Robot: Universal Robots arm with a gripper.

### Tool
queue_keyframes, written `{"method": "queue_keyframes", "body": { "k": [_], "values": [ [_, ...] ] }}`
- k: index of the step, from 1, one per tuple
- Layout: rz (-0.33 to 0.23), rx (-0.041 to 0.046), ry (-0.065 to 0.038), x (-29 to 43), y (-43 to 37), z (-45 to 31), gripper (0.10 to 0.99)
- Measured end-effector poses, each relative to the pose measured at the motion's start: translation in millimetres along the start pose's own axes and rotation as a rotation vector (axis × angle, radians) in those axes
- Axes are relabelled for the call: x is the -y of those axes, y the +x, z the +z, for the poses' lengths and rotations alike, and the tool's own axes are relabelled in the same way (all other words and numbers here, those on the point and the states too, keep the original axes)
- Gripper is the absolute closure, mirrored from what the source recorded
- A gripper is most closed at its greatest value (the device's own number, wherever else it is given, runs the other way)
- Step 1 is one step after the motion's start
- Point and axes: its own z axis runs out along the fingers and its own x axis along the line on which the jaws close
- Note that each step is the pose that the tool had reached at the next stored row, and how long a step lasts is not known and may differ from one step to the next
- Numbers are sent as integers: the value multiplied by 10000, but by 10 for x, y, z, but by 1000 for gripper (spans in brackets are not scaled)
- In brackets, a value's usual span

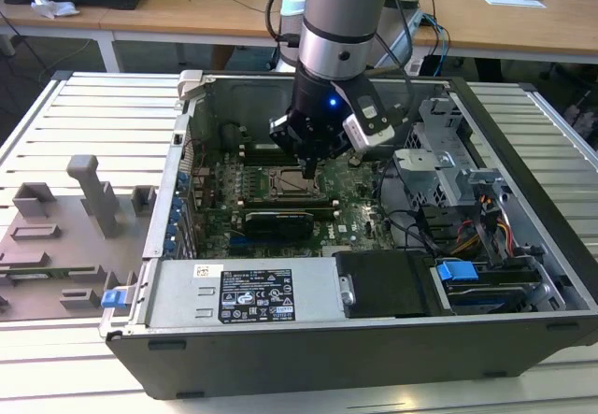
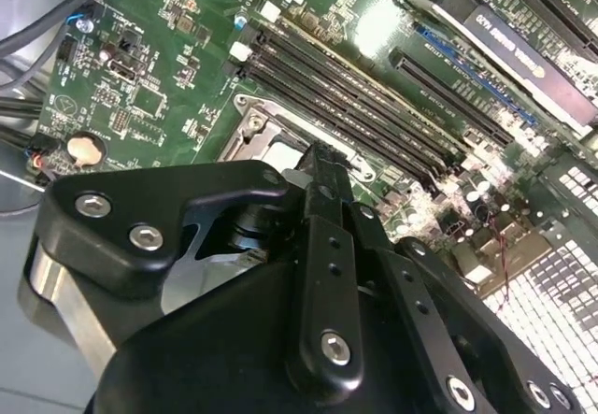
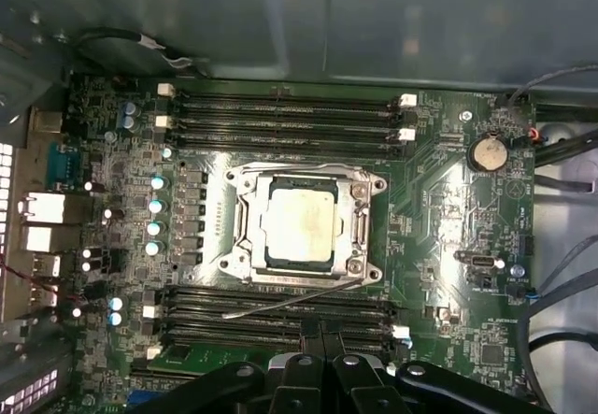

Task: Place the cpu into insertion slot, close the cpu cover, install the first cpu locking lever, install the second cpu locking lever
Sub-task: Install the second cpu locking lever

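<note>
**Chip seated, gripper poised over the socket**

Hovering inside the open grey computer case, the black two-fingered gripper hangs just above the small square insertion slot with its silver metal rim on the green circuit board. In the first wrist view the flat square cpu with its pale silvery-beige metal top lies in the slot, and the thin silver square cpu cover frames it, lying down around the chip. A thin wire lever runs along the side of the socket nearest the gripper, over the long black memory slots. In both wrist views the fingers are pressed together, holding nothing.
</note>
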Motion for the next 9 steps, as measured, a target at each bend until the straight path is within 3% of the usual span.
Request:
{"method": "queue_keyframes", "body": {
  "k": [2, 3, 4, 5, 6, 9],
  "values": [
    [-7, 6, -113, 2, 5, 10, 980],
    [-19, 20, -366, 3, 12, 12, 980],
    [-33, 37, -686, 9, 26, 13, 980],
    [-42, 49, -903, 36, 54, 20, 980],
    [-47, 53, -981, 57, 74, 26, 980],
    [-50, 57, -1062, 102, 159, 67, 980]
  ]
}}
